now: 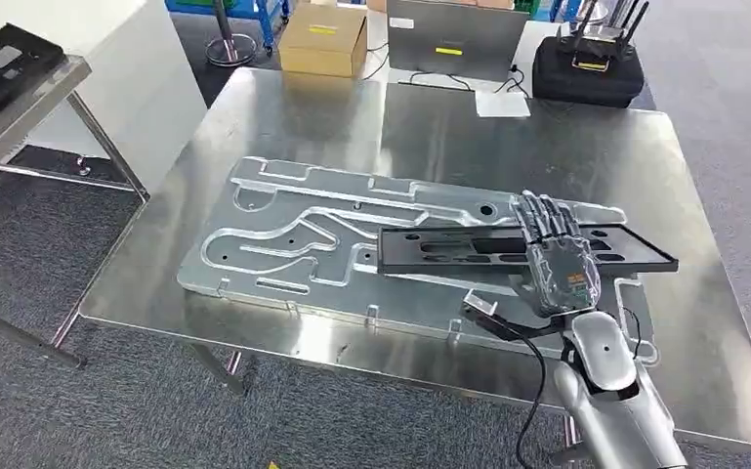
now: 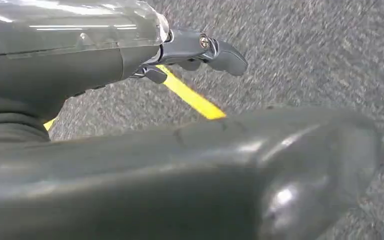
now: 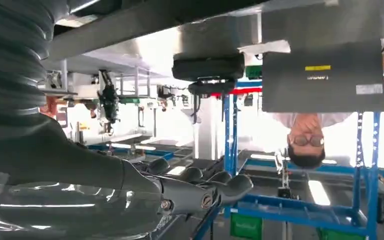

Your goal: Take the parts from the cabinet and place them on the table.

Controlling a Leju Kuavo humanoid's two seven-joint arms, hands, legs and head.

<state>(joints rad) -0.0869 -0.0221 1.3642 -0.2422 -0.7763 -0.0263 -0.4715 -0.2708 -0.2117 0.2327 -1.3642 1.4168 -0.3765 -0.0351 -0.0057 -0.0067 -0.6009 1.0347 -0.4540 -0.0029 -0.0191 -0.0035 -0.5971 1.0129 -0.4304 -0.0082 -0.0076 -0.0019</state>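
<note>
A long black tray-like part point(image 1: 449, 250) lies flat on a large machined aluminium plate point(image 1: 283, 244) on the steel table point(image 1: 352, 127). My right hand point(image 1: 555, 252) hovers over the right half of the black part with its fingers stretched forward and apart, gripping nothing; whether the palm touches the part I cannot tell. In the right wrist view the same hand point(image 3: 199, 189) shows straight fingers with nothing in them. My left hand point(image 2: 199, 50) hangs low over grey carpet, its fingers loose and holding nothing.
At the table's far edge stand a cardboard box point(image 1: 322, 39), a grey laptop point(image 1: 454, 37) and a black case point(image 1: 586, 66). A second table point(image 1: 20, 107) at the left carries another black part point(image 1: 0, 61). A person point(image 3: 307, 142) stands beyond the table.
</note>
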